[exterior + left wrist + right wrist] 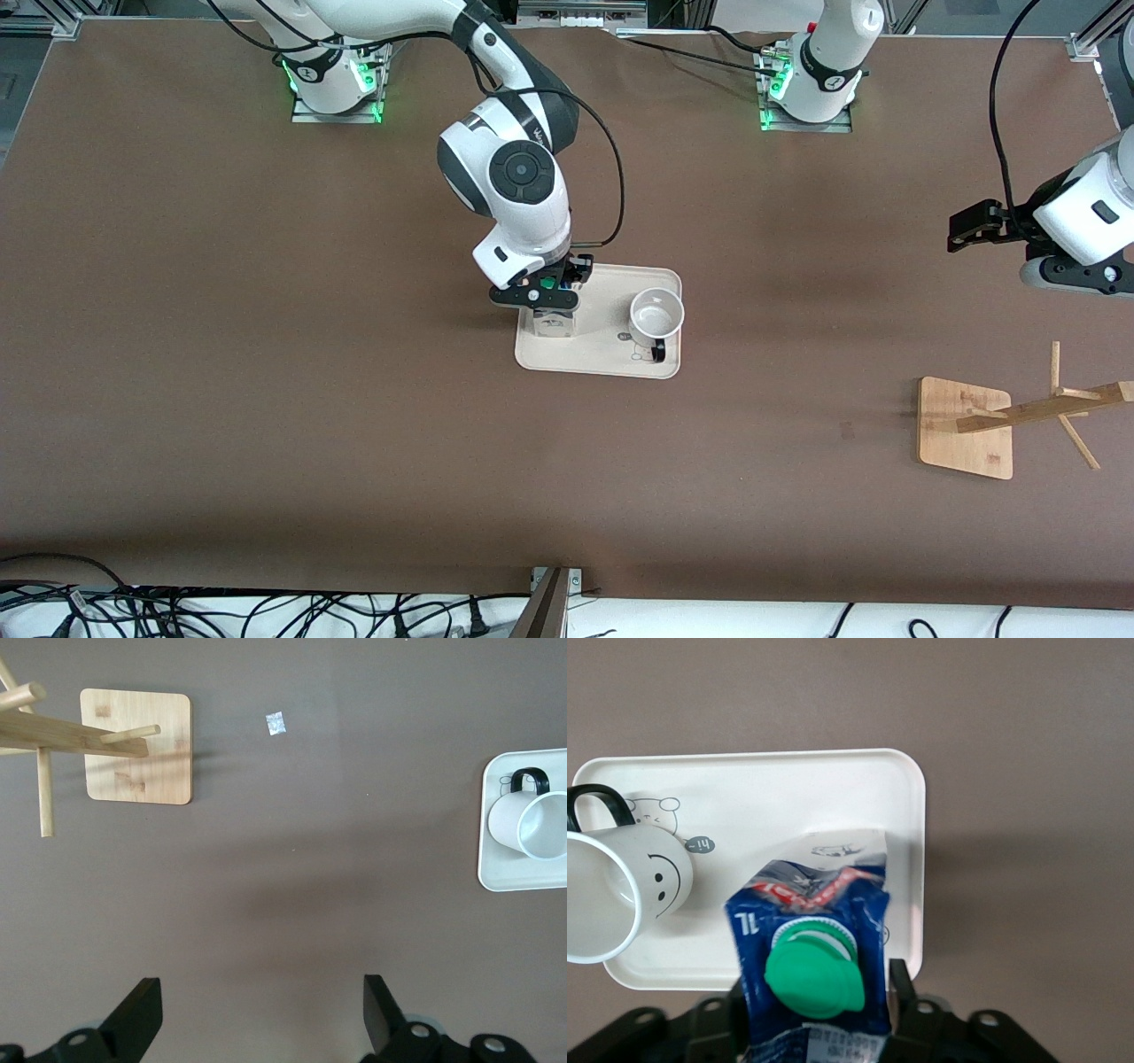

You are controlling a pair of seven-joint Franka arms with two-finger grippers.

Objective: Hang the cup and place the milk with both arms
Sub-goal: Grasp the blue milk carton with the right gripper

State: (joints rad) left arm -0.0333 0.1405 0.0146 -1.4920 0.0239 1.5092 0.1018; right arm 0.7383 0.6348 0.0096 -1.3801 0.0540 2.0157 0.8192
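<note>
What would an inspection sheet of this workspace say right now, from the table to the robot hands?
Surface: brown table, a small pale scrap on it.
Job's things: milk and cup upright on the cream tray; wooden rack toward the left arm's end.
Clutter: nothing seen.
Grippers: right gripper around the milk, closing; left gripper open, waiting over bare table.
Cables: black leads on the arms, a tangle along the table's near edge.
Surroundings: metal frame rails around the table, equipment behind its far edge.
</note>
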